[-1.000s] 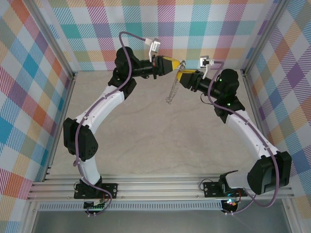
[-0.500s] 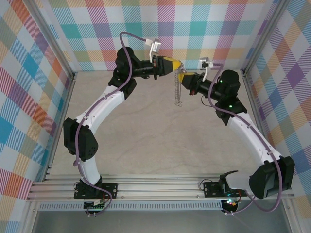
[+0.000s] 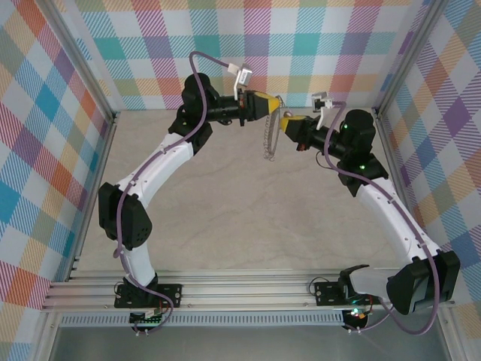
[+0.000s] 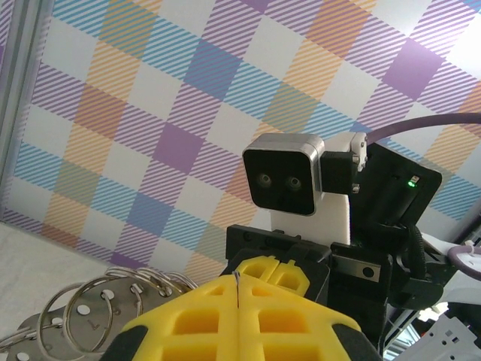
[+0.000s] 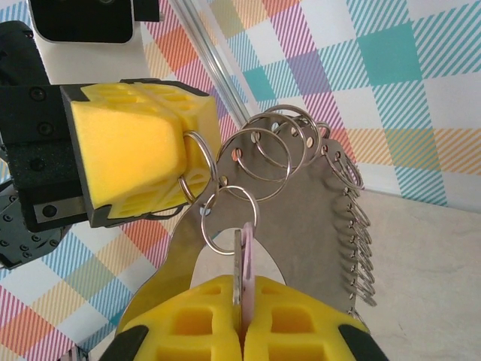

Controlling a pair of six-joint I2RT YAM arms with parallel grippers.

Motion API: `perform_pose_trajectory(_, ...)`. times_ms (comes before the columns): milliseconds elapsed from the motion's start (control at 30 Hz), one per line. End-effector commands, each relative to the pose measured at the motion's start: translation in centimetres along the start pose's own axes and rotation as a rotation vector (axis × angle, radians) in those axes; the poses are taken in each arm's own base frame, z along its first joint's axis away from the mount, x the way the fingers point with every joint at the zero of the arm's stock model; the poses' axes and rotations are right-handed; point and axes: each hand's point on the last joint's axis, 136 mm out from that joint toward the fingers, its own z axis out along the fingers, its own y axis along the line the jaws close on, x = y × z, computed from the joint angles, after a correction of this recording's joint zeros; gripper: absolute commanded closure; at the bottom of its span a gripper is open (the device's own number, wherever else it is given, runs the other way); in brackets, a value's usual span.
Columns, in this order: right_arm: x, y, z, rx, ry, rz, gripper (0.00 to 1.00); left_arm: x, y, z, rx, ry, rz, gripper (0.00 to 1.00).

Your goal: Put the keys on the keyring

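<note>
The keyring [image 5: 308, 203] is a flat arched metal plate fringed with many split rings, and it hangs in the air between the two arms [image 3: 267, 141]. My left gripper [image 3: 273, 101] is shut on one of its rings [image 5: 197, 159]; a thin metal edge shows between its yellow fingers [image 4: 237, 283]. My right gripper [image 5: 242, 286] is shut on a silvery key with a pink part beside it [image 5: 240, 259]. The key's top end sits at the lower rim of another split ring [image 5: 229, 218]. The two grippers' tips nearly meet [image 3: 282, 120].
The table top [image 3: 248, 218] lies well below both raised grippers. Checked walls [image 3: 316, 45] and metal frame posts [image 3: 83, 83] close in the back and sides. The right wrist's camera housing [image 4: 284, 174] faces the left wrist closely.
The right gripper has moved a little right, away from the left gripper's tip. The hanging keyring swung from slanting to nearly straight down.
</note>
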Motion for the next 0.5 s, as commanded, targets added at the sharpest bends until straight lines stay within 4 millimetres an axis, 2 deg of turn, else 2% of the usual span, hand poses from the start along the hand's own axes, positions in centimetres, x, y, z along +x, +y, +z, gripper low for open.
perform_pose_trajectory(0, -1.7, 1.2, -0.9, -0.019, -0.019, -0.049, 1.0, -2.0, -3.1, -0.6, 0.029, -0.032, 0.095, 1.0)
perform_pose_trajectory(233, -1.9, 2.6, -0.5, -0.105, 0.03, -0.061, 1.0, -1.7, -3.2, -0.6, 0.035, -0.017, 0.101, 1.0)
perform_pose_trajectory(467, -2.2, 3.1, 0.1, -0.145, 0.074, -0.064, 1.0, -1.4, -3.4, -0.4, 0.044, -0.002, 0.099, 1.0)
